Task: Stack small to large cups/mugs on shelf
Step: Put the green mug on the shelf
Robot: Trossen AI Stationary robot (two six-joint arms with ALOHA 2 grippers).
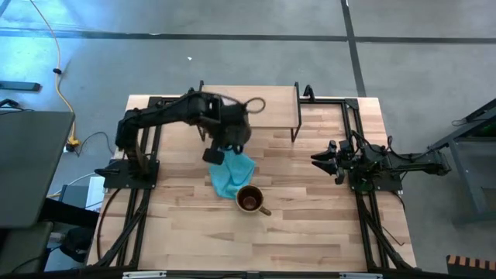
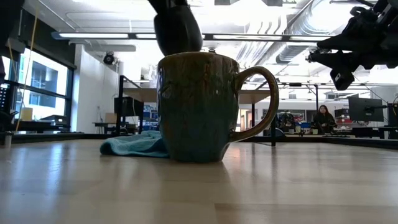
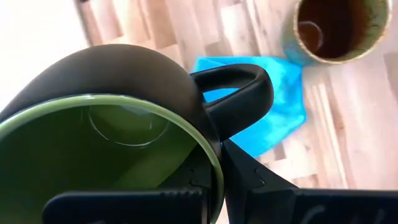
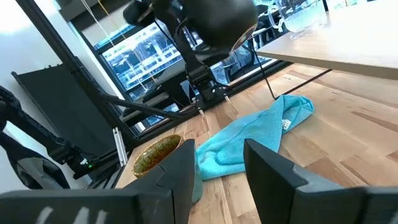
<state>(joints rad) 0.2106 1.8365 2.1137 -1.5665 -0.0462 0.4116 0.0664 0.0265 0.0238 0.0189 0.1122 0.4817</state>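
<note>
My left gripper point(image 3: 211, 186) is shut on the dark mug with green inside point(image 3: 112, 124), held in the air above the teal cloth point(image 1: 231, 174). The mug also shows in the right wrist view point(image 4: 224, 18). The olive-tan mug point(image 1: 249, 200) stands upright on its base on the table, just near of the cloth. A clear glass cup point(image 4: 298, 18) stands on the wooden shelf point(image 1: 271, 97) at the far edge. My right gripper point(image 1: 316, 159) is open and empty at the table's right. My left gripper holds the dark mug by its rim point(image 3: 214, 163), right beside the handle point(image 3: 239, 93). One finger is inside the mug and one finger point(image 3: 261, 186) outside. The fingers come from above, pointing down. The mug is lifted clear of the table, its mouth toward the wrist.
The teal cloth lies crumpled at the table's middle, between the shelf and the olive-tan mug. The shelf's black legs point(image 1: 295, 128) stand on the table's far part. Bare tabletop lies near of the olive-tan mug and toward the right.
</note>
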